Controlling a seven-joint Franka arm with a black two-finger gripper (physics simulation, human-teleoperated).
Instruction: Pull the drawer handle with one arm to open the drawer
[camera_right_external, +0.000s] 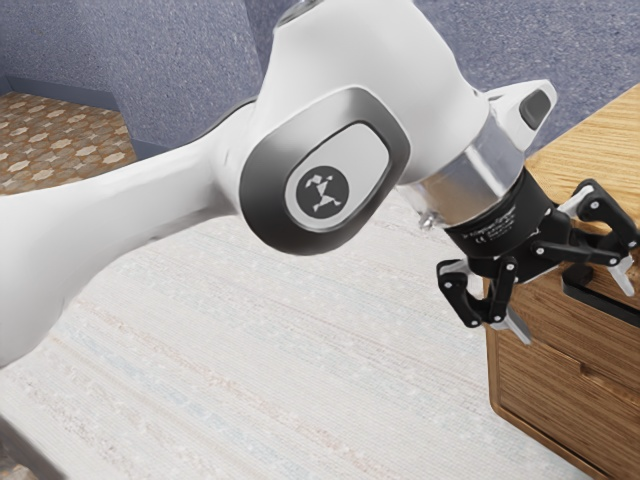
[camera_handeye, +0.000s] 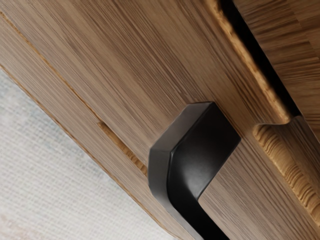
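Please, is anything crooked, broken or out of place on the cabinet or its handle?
Nothing stands out. The wooden cabinet shows no crack or dent, and the black handle sits whole on the drawer front. The gripper is open near the handle, not yet closed on it.

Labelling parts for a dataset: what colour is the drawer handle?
Matte black. The drawer handle shows best in the wrist view, against the wood-grain front.
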